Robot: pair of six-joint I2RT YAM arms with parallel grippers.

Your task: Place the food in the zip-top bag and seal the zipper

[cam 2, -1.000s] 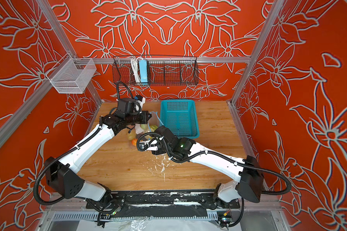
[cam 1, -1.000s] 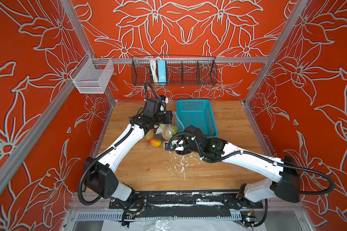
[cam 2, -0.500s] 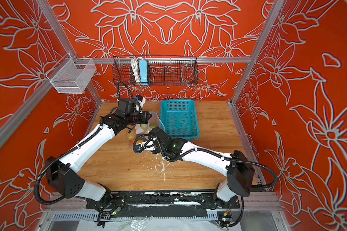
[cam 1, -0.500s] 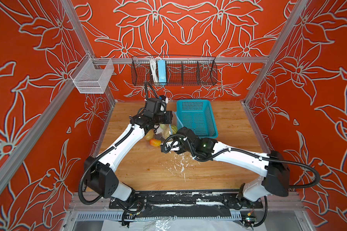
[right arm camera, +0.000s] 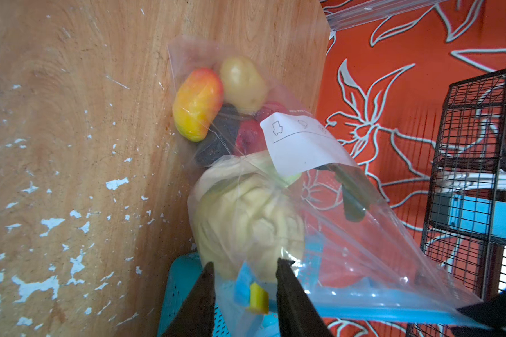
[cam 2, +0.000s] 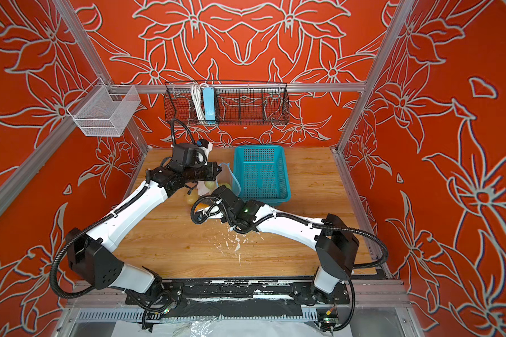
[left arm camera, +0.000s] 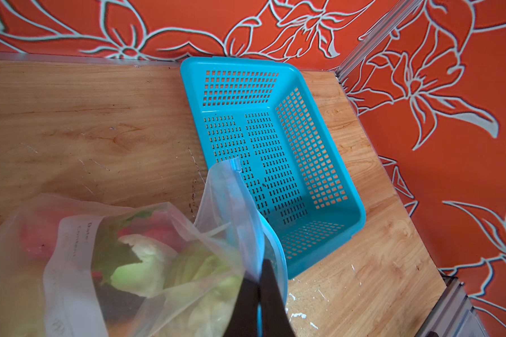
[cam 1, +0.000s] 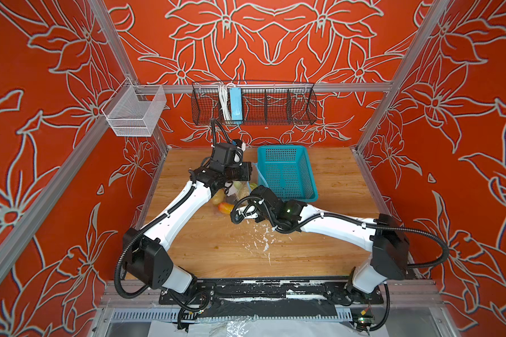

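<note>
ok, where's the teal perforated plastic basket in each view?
In a top view: teal perforated plastic basket, mid-picture, right of the clear plastic zip-top bag.
In a top view: basket again mid-picture, right of the bag.
Left wrist: whole basket, beyond the bag's raised mouth.
Right wrist: only a corner, partly behind the bag.
Shared landmark: the bag, beside the basket everywhere.

right arm (cam 1: 333, 224): reached further in toward the zip-top bag (right arm camera: 377, 233); elbow (cam 1: 389, 251) has swung inward from the right wall.
right gripper (right arm camera: 245, 262): moved off mid-table to the zipper (right arm camera: 377, 306) end by the teal basket (cam 1: 281, 148); jaws narrower, now straddling the yellow tab (right arm camera: 257, 297), gap each side.
orange-red fruit (cam 2: 201, 206): right wrist cabling now overlaps it in a top view.
</note>
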